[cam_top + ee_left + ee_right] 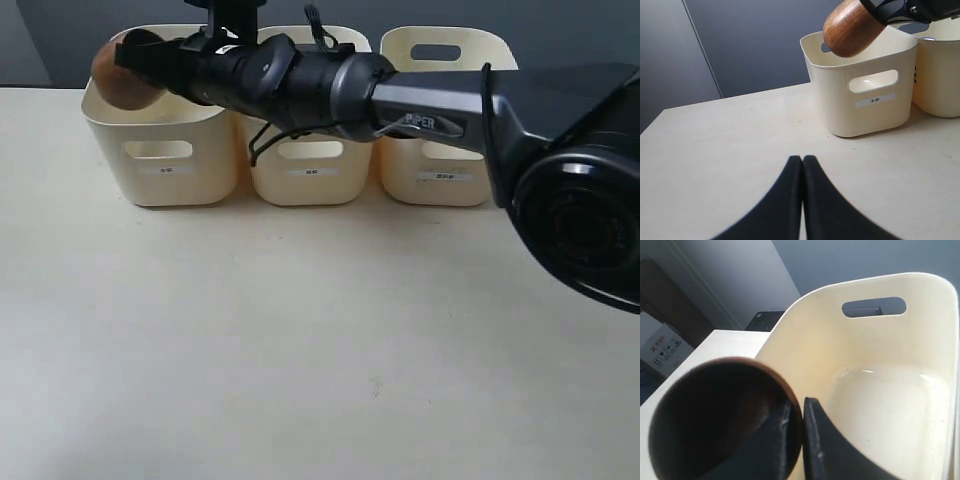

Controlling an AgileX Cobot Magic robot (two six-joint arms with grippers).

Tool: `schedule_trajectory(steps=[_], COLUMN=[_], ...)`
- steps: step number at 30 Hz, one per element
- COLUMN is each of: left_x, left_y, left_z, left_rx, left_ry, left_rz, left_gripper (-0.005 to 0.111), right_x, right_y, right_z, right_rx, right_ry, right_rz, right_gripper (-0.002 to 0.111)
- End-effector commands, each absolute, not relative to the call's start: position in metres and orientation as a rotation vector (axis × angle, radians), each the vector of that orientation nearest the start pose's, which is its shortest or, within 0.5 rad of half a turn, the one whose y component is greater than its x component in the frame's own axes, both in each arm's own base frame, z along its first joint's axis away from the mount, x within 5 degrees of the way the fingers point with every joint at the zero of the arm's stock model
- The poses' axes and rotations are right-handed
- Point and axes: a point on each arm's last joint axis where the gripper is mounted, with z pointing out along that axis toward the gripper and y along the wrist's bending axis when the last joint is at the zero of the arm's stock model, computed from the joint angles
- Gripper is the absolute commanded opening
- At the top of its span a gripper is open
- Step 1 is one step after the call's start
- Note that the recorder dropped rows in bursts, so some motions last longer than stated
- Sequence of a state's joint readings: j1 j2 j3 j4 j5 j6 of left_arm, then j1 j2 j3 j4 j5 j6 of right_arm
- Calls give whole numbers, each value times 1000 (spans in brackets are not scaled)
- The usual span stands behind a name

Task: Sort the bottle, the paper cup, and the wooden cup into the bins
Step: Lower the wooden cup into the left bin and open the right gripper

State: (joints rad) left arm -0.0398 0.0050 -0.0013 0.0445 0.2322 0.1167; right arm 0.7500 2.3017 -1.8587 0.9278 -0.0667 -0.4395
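Brown wooden cup [120, 75] hangs tilted over the left bin [165, 175], its wall pinched by the right gripper [796, 440], not yet dropped. That bin looks bare inside. The middle bin [305, 185] and right bin [440, 185] hide their contents. The bottle and paper cup are nowhere visible, so probably sorted. The left gripper [802, 190] is closed, holding nothing.

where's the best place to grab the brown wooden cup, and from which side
Pinch the thin rim wall of the squat reddish-brown wooden cup, coming at its open mouth, one finger inside, one outside; the rounded body looks too wide. The right pincer grips it so.
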Motion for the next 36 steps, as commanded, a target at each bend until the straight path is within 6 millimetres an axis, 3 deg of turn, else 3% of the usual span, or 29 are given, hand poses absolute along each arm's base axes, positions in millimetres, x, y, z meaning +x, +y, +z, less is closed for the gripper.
schedule_trajectory(steps=[1, 7, 13, 15, 27, 36], left_x=[56, 56, 56, 56, 56, 56], left_y=[-1, -1, -1, -1, -1, -1], left_z=[192, 192, 192, 192, 192, 192], left_rx=[164, 164, 164, 164, 164, 164], left_ry=[1708, 1708, 1708, 1708, 1708, 1708], left_rz=[93, 93, 93, 93, 93, 93], left_gripper=[0, 0, 0, 0, 0, 0], right_x=[406, 404, 403, 404, 400, 373], right_y=[368, 370, 370, 370, 371, 368], right_z=[222, 220, 219, 220, 224, 280], right_rx=[-244, -310, -274, -262, -291, -456], right_ry=[1912, 1917, 1941, 1943, 1961, 1964], right_rz=[762, 744, 780, 785, 812, 945], right_gripper=[-1, 5, 46, 54, 54, 54])
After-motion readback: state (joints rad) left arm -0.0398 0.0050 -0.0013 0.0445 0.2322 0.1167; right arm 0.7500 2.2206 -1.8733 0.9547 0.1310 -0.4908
